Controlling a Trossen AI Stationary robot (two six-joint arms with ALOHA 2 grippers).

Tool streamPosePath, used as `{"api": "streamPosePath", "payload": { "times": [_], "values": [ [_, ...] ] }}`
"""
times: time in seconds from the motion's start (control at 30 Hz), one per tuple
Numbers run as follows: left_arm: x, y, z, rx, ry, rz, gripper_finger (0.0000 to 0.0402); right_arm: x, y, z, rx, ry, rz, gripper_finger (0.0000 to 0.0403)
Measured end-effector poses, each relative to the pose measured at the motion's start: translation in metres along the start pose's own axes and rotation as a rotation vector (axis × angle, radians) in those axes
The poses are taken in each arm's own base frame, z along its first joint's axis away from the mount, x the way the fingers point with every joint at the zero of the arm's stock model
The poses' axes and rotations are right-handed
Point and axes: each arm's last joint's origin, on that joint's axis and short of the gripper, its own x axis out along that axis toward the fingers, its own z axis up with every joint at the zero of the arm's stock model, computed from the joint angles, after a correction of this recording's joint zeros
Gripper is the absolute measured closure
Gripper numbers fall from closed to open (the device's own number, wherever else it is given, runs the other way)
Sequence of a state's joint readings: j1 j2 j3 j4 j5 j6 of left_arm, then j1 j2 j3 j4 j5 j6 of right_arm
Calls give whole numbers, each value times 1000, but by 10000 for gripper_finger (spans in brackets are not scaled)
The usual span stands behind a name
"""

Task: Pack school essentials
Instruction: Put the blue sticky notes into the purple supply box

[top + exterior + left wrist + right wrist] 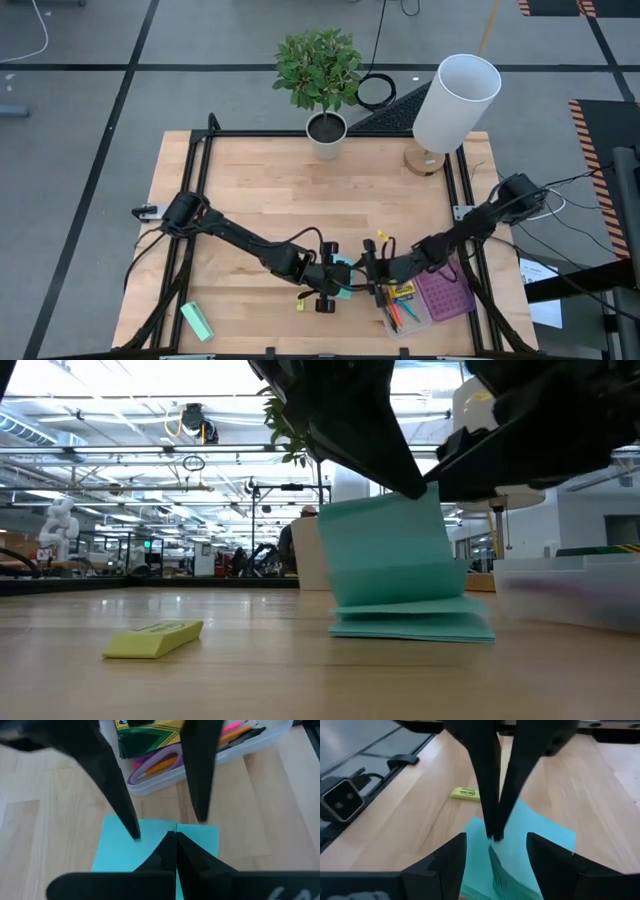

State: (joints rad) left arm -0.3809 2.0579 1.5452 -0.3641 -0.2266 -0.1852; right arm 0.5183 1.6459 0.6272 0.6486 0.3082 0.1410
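Half lifting the light-blue sticky-note pad [395, 555] off the table [300, 685], at the middle of the near edge, with the left gripper [171, 836] pinching its fingers shut on the top sheets only. Fanning out below that pinch like an accordion, leaving the lower stack lying flat on the wood. Straddling the same pad from the right with the right gripper [496, 839], fingers spread wide and holding nothing, 1 on each side of the left gripper's closed tips.

Waiting just right of the pad: the clear tray [165, 784], already holding the crayon box [150, 732], the purple-handled scissors [155, 762] and several pencils. Lying apart on the left, not yet packed: the tiny yellow piece [152, 640].

Probably risking a split pad from here, with the thin glue strips giving way under the hanging weight and dropping most of the sheets back on the table. Possibly risking a knock between 2 sets of fingers crowding 1 small pad, should the right gripper close without lining up. Also likely risking a snag on the tray's wall, with the trailing stack dragging low on the way across.
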Motion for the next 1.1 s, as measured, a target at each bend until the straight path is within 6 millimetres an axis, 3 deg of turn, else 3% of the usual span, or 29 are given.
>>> {"api": "streamPosePath", "payload": {
  "times": [0.33, 0.9, 1.1],
  "values": [
    [0, 0, 0, 0, 0, 0, 401, 9, 0, -8, -30, 56, -41, 214],
    [0, 0, 1, -32, -5, -1, 401, 9, 1, -7, -48, 51, -35, 363],
    [0, 0, 1, -52, -12, 4, 400, 9, 1, -7, -39, 52, -28, 398]
  ]
}}
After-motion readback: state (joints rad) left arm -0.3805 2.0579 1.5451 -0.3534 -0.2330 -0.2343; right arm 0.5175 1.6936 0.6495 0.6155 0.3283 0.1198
